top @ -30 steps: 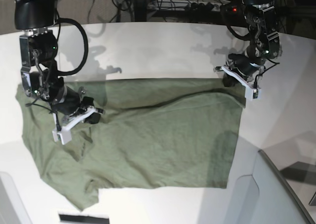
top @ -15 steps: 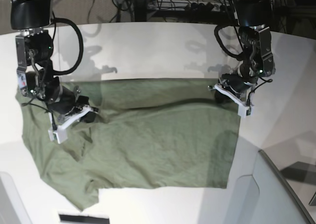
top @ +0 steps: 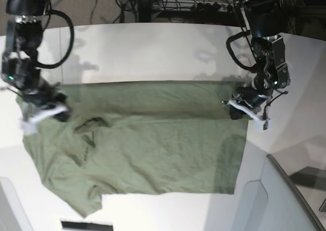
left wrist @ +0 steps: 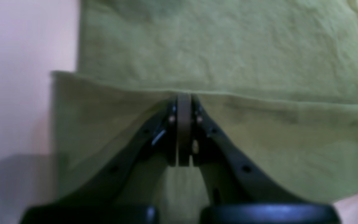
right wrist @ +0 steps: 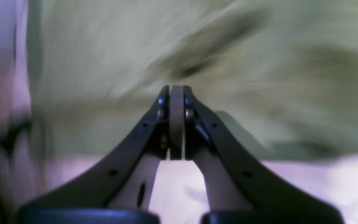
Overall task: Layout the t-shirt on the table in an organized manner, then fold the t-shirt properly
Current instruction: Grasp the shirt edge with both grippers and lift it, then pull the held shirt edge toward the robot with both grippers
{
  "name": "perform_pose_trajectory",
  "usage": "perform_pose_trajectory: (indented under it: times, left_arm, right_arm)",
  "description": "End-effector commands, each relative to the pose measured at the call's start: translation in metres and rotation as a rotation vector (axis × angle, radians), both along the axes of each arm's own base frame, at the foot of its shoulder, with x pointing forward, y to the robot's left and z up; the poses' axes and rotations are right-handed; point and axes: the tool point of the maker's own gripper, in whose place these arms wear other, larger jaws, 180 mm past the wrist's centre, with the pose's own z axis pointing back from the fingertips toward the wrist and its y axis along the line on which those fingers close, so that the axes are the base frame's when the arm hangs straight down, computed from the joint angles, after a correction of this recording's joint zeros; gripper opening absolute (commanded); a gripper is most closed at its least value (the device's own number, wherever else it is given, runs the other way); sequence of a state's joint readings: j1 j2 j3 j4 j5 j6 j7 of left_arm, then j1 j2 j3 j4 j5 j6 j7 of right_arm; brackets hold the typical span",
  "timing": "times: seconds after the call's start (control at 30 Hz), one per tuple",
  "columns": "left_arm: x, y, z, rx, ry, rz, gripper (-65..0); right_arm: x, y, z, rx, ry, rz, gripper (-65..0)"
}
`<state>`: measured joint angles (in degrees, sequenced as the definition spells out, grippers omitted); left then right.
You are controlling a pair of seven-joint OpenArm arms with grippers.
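Jaws pressed together on both: left gripper [left wrist: 183, 130] pinches the t-shirt [top: 153, 144] folded edge; right gripper [right wrist: 176, 124] looks empty, blurred. T-shirt lies spread on the table [top: 153, 53]. Soft, light, limp cloth; grab hems or corners.

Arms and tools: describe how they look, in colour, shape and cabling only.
Both arms are black, boxy segments with loose black cables looping beside them. In the base view, the left tool and the right tool each carry a white bracket-like piece. Up close, the left tool and the right tool have black tapering fingers with small round holes and black pads at the tips.
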<state>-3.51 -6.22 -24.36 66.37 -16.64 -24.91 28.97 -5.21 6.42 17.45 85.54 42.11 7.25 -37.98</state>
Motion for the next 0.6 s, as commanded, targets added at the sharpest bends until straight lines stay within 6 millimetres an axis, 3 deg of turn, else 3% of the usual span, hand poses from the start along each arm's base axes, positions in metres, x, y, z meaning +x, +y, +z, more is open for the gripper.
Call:
perform_pose_trajectory:
  times: [0.0, 0.07, 0.1, 0.27, 0.3, 0.37, 0.47, 0.5, 0.57]
  left_arm:
    - [0.004, 0.026, 0.025, 0.034, -0.083, 0.049, -65.0]
    - [-0.018, 0.045, 0.032, 0.07, -0.093, 0.093, -65.0]
    - [-0.029, 0.055, 0.034, 0.09, -0.091, 0.112, -65.0]
    - [-0.078, 0.09, 0.032, 0.164, -0.043, 0.167, -65.0]
    - [-0.088, 0.095, 0.029, 0.169, -0.026, 0.179, -65.0]
    - [-0.102, 0.101, 0.024, 0.175, 0.0, 0.196, -64.5]
    - [-0.116, 0.108, 0.02, 0.139, 0.007, 0.243, -34.6]
    - [-0.12, 0.106, 0.018, 0.105, 0.004, 0.254, -27.5]
    - [-0.121, 0.102, 0.013, 0.025, -0.007, 0.28, -21.2]
  right_arm:
    - [0.005, -0.017, 0.018, 0.013, -0.067, -0.061, -63.9]
    - [-0.006, -0.044, 0.022, 0.017, -0.06, -0.141, -59.1]
    - [-0.011, -0.052, 0.02, 0.018, -0.037, -0.152, -53.0]
    - [-0.043, -0.099, 0.007, 0.06, 0.045, -0.296, -12.8]
    - [-0.052, -0.108, 0.002, 0.08, 0.055, -0.348, -8.1]
    - [-0.071, -0.122, -0.014, 0.132, 0.08, -0.453, -7.2]
    - [-0.08, -0.128, -0.037, 0.205, 0.13, -0.516, -10.2]
    - [-0.083, -0.131, -0.045, 0.217, 0.152, -0.523, -11.0]
    - [-0.081, -0.128, -0.061, 0.262, 0.191, -0.527, -12.2]
